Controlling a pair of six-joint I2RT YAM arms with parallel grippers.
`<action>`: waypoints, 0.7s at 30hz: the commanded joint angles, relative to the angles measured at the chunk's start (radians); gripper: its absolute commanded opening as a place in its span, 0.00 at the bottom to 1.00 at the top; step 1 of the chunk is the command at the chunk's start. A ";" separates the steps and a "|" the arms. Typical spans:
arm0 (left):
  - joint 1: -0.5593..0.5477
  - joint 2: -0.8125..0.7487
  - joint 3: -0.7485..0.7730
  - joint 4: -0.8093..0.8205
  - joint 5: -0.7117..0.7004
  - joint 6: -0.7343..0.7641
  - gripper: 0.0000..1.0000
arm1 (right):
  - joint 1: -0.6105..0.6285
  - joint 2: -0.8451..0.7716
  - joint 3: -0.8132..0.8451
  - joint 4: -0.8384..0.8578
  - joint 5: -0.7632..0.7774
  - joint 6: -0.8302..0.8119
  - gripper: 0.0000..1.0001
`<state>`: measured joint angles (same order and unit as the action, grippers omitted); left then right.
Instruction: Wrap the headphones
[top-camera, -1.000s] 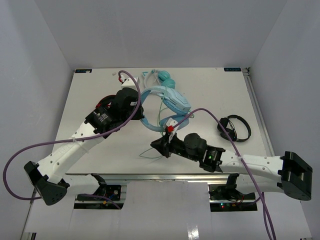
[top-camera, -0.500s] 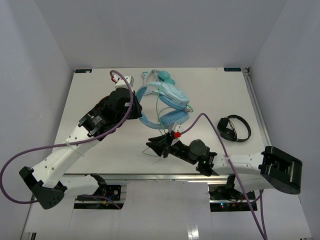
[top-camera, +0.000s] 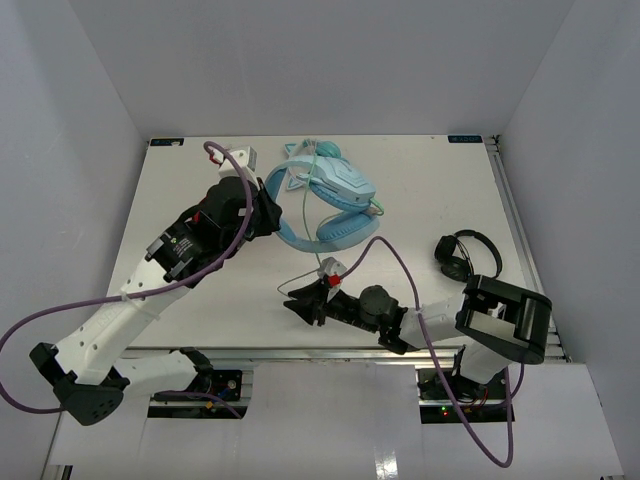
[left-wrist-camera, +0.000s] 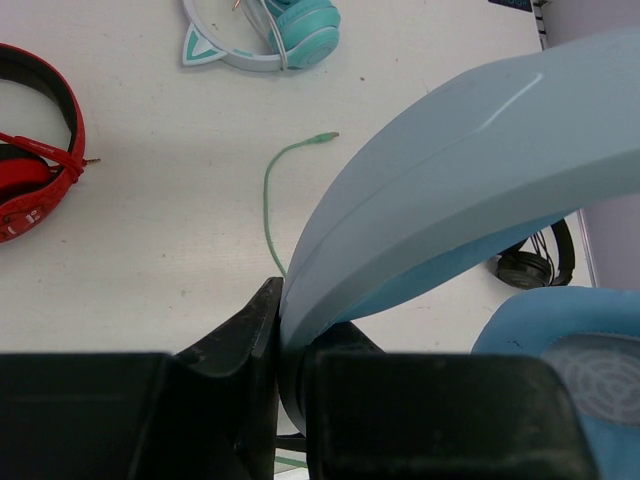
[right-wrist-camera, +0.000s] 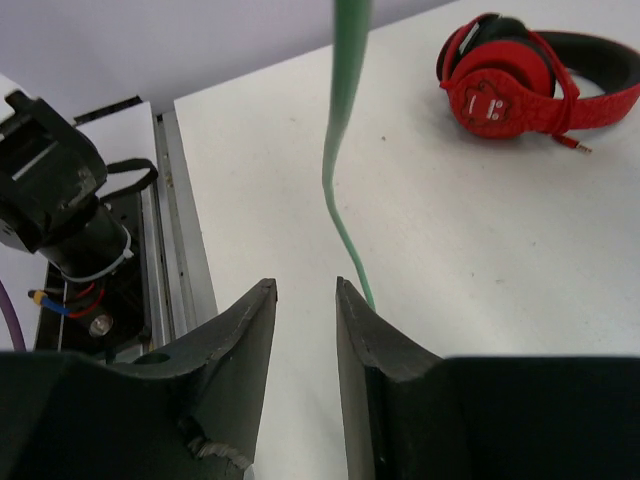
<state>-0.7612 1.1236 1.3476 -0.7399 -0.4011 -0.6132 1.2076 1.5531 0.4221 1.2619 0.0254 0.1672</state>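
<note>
From where I stood, the left gripper (left-wrist-camera: 283, 335) was clamped tight on the wide headband (left-wrist-camera: 450, 190) of the headphones (top-camera: 325, 200), which hung above the middle of the table (top-camera: 420, 190), just in front of the teal cat-ear pair (top-camera: 318, 152). The right gripper (right-wrist-camera: 305, 290) was low near the front edge, its 2 fingers a little apart with nothing in the gap. The thin green cable (right-wrist-camera: 343, 150) ran up past 1 fingertip, and the red-and-black pair (right-wrist-camera: 520, 80) lay well apart.
</note>
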 joint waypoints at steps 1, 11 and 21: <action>-0.001 -0.060 0.009 0.101 0.003 -0.057 0.00 | 0.006 0.067 0.019 0.454 -0.015 -0.013 0.37; 0.000 -0.075 0.002 0.108 0.004 -0.060 0.00 | -0.008 0.219 0.070 0.534 -0.015 -0.077 0.38; 0.000 -0.093 -0.021 0.108 -0.012 -0.049 0.00 | -0.086 0.267 0.052 0.574 -0.103 -0.115 0.38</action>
<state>-0.7612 1.0784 1.3185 -0.7182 -0.4046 -0.6295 1.1401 1.8195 0.4796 1.2836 -0.0430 0.1069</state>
